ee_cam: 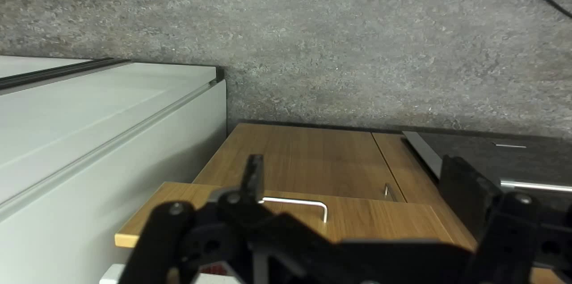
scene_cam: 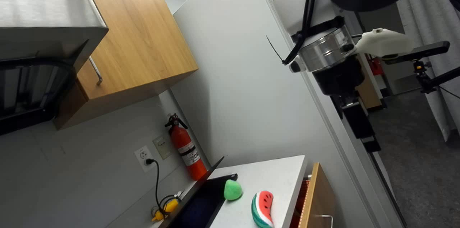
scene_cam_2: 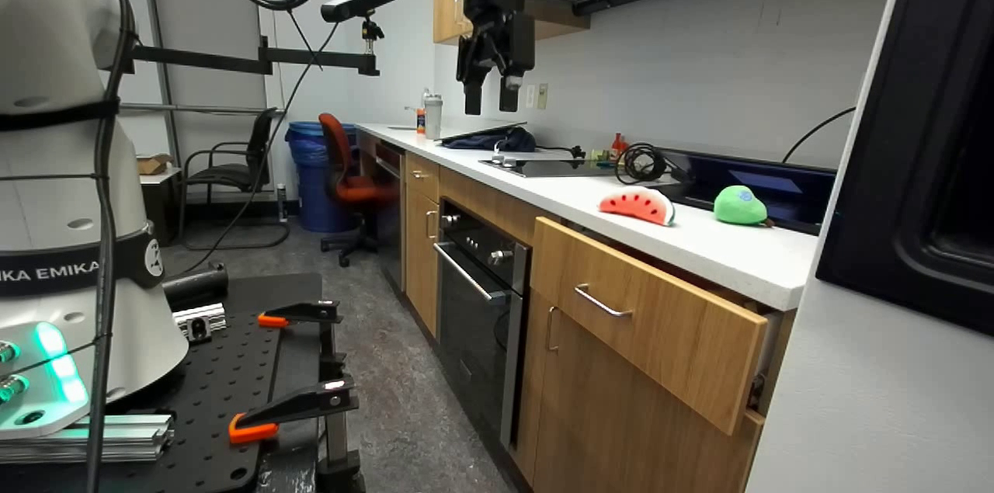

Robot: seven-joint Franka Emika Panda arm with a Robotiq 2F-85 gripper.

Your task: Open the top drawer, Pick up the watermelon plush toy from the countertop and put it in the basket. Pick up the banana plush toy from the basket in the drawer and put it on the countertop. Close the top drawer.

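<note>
The top drawer [scene_cam_2: 644,314] is pulled partway out, its front and handle [ee_cam: 295,202] facing the floor side. Through the gap behind that front, a strip of the red-orange basket [scene_cam: 304,195] shows. On the white countertop [scene_cam: 284,170] lies the watermelon plush toy [scene_cam: 264,208], also seen in an exterior view as a red slice [scene_cam_2: 637,204] near the counter's front edge. The banana plush toy is hidden. My gripper [scene_cam_2: 491,98] hangs high above counter level, fingers pointing down. In the wrist view its fingers [ee_cam: 464,190] stand wide apart with nothing between them.
A green plush [scene_cam_2: 739,206] sits near the watermelon, beside a dark open tray-like thing [scene_cam: 201,203]. A fire extinguisher [scene_cam: 187,149] stands at the wall. A tall white panel [ee_cam: 178,141] borders the drawer; an oven [scene_cam_2: 481,322] is on its opposite side.
</note>
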